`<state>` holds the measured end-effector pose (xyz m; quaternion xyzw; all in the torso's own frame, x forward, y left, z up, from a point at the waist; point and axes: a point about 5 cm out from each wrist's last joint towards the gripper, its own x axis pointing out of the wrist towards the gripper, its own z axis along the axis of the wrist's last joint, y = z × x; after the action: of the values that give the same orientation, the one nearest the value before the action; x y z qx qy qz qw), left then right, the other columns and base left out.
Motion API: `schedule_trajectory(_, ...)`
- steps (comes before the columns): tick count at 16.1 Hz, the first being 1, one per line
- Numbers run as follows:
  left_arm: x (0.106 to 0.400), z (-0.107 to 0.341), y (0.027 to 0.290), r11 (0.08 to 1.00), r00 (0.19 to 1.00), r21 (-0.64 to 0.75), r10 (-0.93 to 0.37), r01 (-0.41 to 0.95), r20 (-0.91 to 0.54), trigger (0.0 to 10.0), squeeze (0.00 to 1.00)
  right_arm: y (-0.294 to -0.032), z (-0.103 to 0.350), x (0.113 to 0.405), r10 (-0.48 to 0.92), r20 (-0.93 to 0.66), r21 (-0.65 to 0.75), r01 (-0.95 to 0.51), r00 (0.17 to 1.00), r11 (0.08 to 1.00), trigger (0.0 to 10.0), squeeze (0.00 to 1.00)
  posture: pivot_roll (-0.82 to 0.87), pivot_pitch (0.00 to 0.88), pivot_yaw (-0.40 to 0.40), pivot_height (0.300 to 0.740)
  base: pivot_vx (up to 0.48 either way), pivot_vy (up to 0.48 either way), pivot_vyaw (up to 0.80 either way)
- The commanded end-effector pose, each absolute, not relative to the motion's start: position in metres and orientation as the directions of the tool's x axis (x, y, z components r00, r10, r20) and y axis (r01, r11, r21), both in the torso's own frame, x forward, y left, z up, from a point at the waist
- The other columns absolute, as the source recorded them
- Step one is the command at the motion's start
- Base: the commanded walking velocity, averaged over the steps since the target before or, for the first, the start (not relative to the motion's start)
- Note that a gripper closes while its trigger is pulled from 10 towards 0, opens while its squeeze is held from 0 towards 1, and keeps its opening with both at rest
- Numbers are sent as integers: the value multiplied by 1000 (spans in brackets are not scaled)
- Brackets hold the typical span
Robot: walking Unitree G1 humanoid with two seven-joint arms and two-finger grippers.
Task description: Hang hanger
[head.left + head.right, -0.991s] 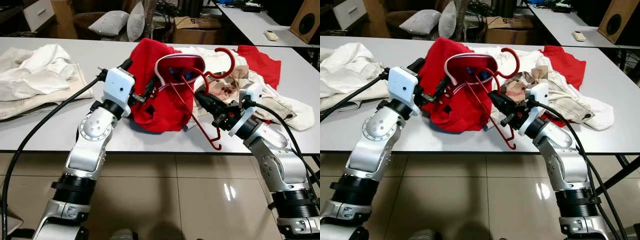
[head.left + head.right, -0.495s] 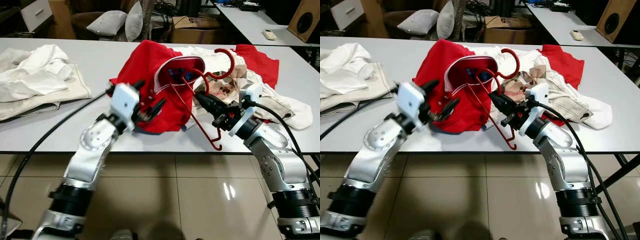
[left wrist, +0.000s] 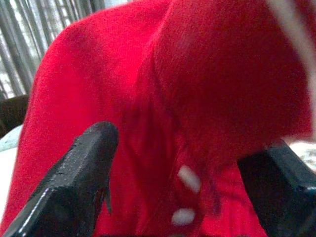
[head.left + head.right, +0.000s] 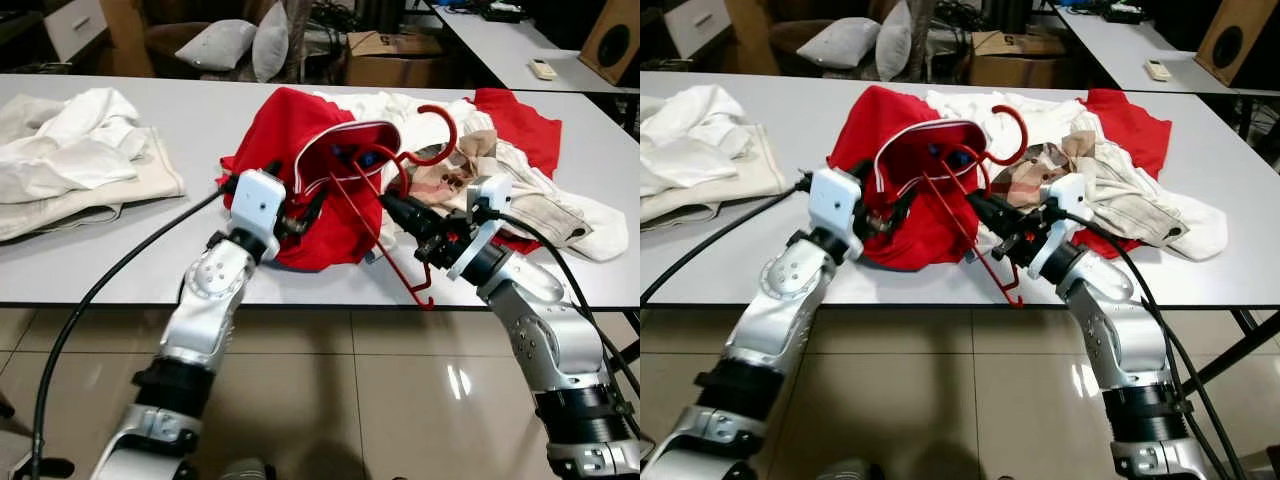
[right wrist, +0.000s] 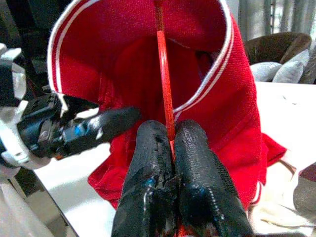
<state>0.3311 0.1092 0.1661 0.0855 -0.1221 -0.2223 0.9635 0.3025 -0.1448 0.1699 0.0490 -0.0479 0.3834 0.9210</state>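
The right gripper (image 5: 170,140) is clamping its jaws on the red hanger (image 4: 395,215), keeping it raised inside the red shirt (image 4: 300,150) collar on the tabletop (image 4: 120,255). The left gripper (image 3: 182,182), jaws wide, is straddling the shirt placket to steady the fabric.

I can read no text, label, brand or number on anything before me.
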Motion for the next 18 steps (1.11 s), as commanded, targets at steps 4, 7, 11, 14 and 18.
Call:
schedule_trajectory(4,333,164,119,916,897,196,-388,350,211,4078,0,-144,174,300,693,147,46,-705,706,708,10000,0,44,0,12,740,0,0,0)
schedule_trajectory(7,334,167,121,920,893,193,-382,342,239,0,0,-143,173,299,697,143,45,-708,703,705,10000,0,47,0,11,740,0,0,0)
schedule_trajectory(11,336,170,121,912,884,191,-403,364,239,0,0,-141,172,299,703,135,40,-712,699,701,10000,0,52,0,10,740,0,0,0)
schedule_trajectory(14,338,170,123,916,887,185,-395,357,242,0,0,-141,169,298,709,119,33,-717,695,697,10000,0,52,0,8,740,0,0,0)
schedule_trajectory(18,340,176,125,918,884,191,-388,347,261,0,0,-143,168,299,710,110,27,-716,695,697,10000,0,52,0,7,740,0,0,0)
